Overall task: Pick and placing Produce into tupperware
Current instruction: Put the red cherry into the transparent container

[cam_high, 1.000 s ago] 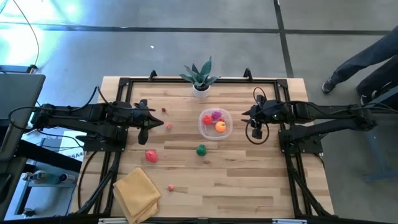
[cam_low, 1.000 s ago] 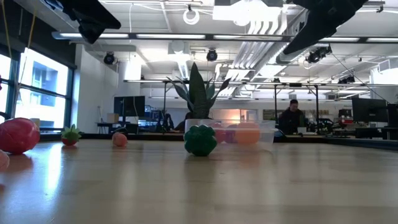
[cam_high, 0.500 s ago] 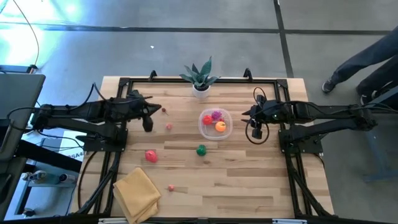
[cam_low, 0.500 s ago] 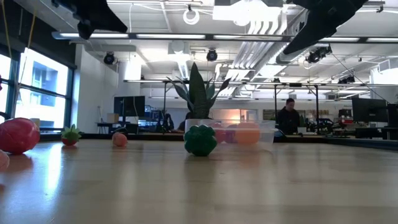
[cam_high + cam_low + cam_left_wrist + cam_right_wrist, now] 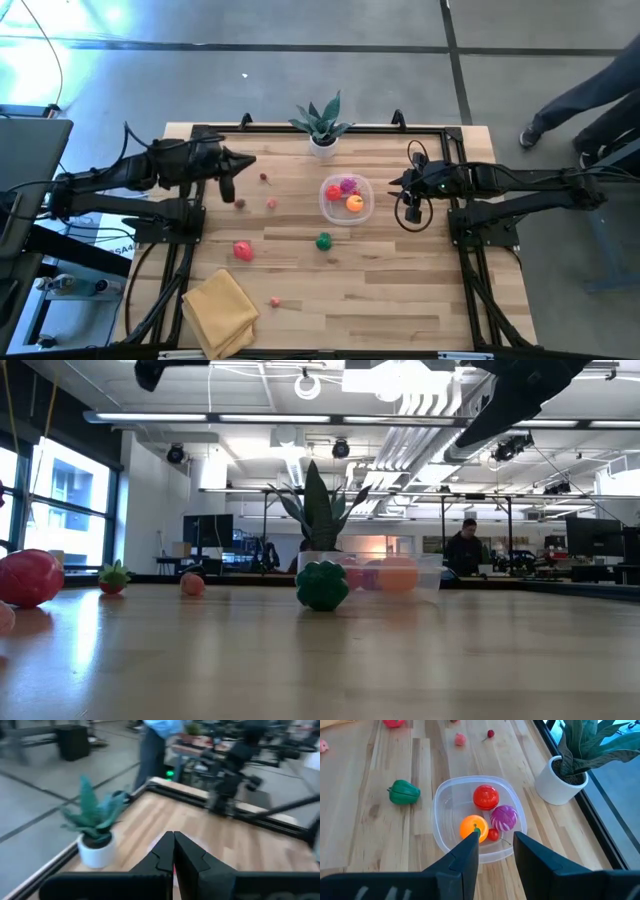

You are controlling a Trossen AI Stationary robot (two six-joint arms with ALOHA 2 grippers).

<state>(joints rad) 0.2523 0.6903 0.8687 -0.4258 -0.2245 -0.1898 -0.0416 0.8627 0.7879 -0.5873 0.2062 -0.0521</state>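
We are seeing tupperware (image 5: 346, 199) at counter (image 5: 400, 290) middle holding orange, red, purple produce (image 5: 490, 813). Green pepper (image 5: 323, 241), red piece (image 5: 243, 250), several small pieces are lying outside, awaiting pickup. Left gripper (image 5: 229, 189) is hanging raised over counter's left part, fingers (image 5: 187, 856) pressed together; whether clamping anything, we are not making out. Right gripper (image 5: 411, 209) is waiting beside tupperware, fingers (image 5: 462, 857) apart.
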